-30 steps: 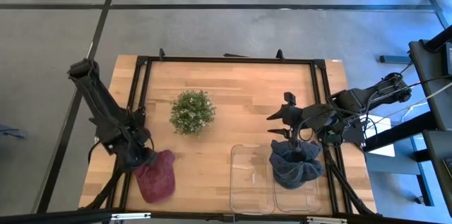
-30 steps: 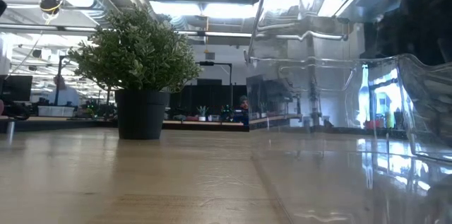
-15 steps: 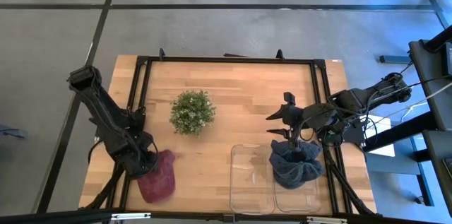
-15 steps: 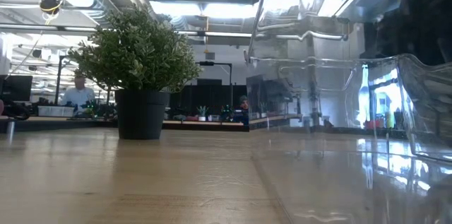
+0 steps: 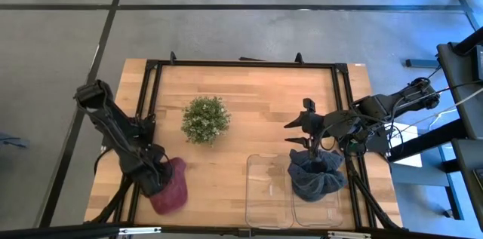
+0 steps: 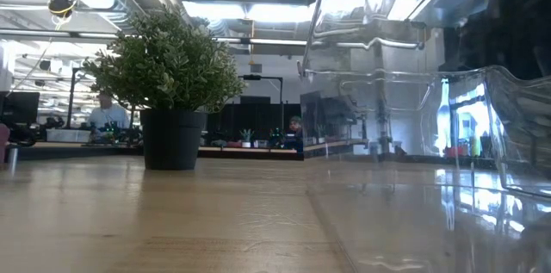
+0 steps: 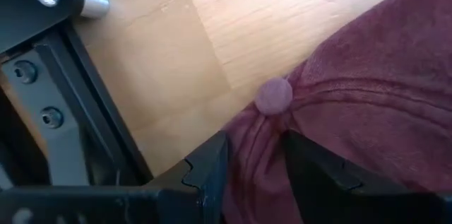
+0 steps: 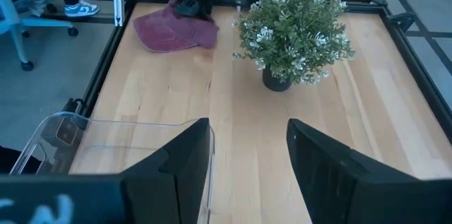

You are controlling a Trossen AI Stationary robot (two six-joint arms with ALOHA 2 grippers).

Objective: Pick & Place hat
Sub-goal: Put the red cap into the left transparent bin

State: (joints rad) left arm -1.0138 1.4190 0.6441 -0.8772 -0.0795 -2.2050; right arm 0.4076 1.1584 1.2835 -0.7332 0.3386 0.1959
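Note:
A maroon hat (image 5: 173,188) lies flat near the table's near left corner; its crown button (image 7: 273,95) shows in the left wrist view. My left gripper (image 5: 157,177) is down on the hat's left part, part open over its cloth. A dark blue-grey hat (image 5: 317,176) lies bunched inside the clear plastic bin (image 5: 266,194) at the near right. My right gripper (image 5: 300,131) hangs open just beyond that bin's far edge, touching nothing. In the right wrist view the maroon hat (image 8: 176,30) shows far off, past the open fingers (image 8: 185,155). My left gripper holds its two fingers part open over a gathered fold of the maroon hat's crown (image 7: 256,155), just beside the top button. The fingers come from above, slanting in from the table's left. The hat still lies on the table, its cloth wrinkled toward the fingers.
A small potted plant (image 5: 205,119) stands in the middle of the table, between the two arms; it also shows in the low view (image 6: 172,79). A black metal frame (image 5: 241,64) runs round the tabletop. Bare wood lies between the maroon hat and the bin.
My left gripper has come down onto the maroon hat. The right arm and the blue-grey hat have kept still.

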